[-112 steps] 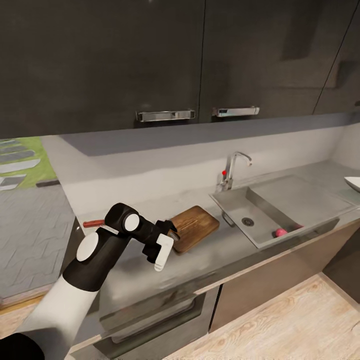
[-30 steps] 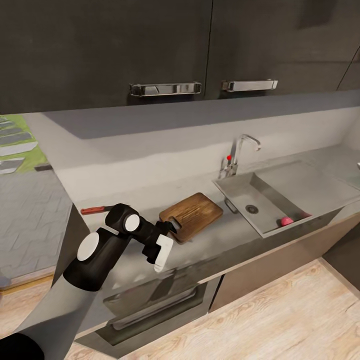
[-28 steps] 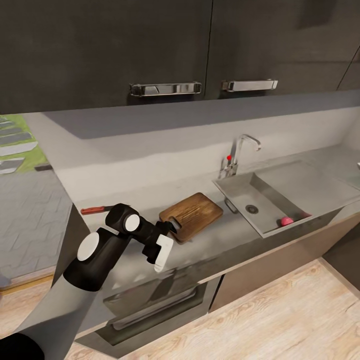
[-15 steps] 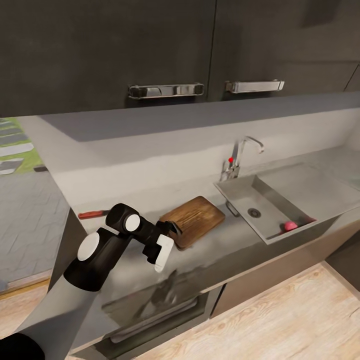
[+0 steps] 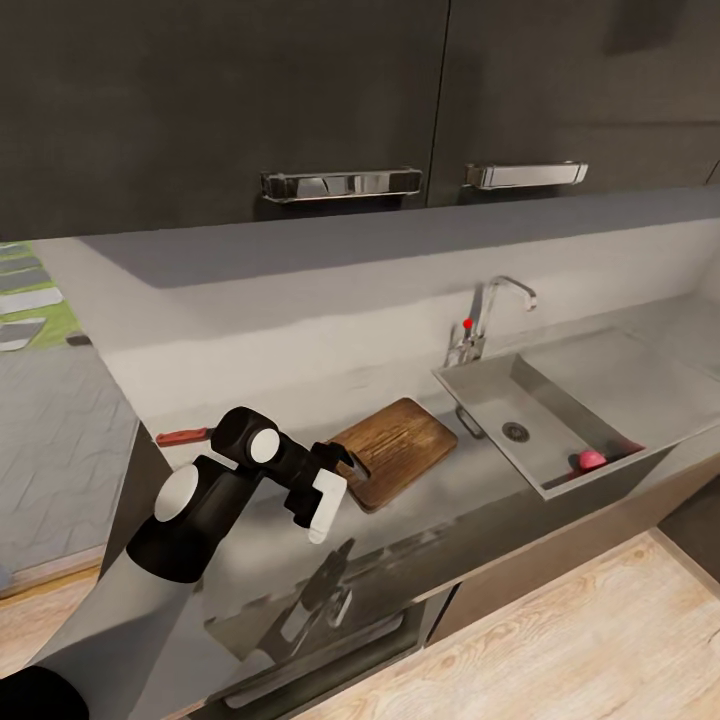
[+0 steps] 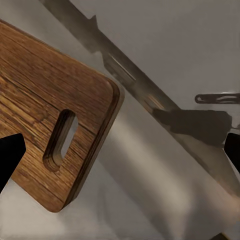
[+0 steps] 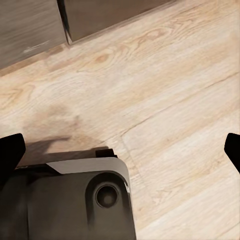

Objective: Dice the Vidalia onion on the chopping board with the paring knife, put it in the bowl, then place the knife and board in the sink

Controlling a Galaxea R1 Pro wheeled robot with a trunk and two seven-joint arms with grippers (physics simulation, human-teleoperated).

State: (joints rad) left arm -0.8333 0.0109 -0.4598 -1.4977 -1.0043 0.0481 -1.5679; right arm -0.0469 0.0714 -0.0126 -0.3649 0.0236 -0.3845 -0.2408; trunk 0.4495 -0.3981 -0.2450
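Observation:
The brown chopping board lies on the grey countertop, left of the sink. The pink Vidalia onion rests in the sink's near right corner. Of the paring knife only the red handle shows at the counter's left end, its blade hidden behind my left arm. My left gripper hovers open over the board's near end; the left wrist view has the board's slot hole between the spread fingertips of the gripper. My right gripper is open above the floor. The bowl is out of view.
A grey tap with a red knob stands behind the sink. Dark wall cabinets with metal handles hang above. An oven front sits under the counter edge. Wooden floor lies at the right, and my base is below the right gripper.
The whole view has shifted as the camera moved, so the counter edge sits nearer and its things a little further right. The left arm keeps its pose, gripper open.

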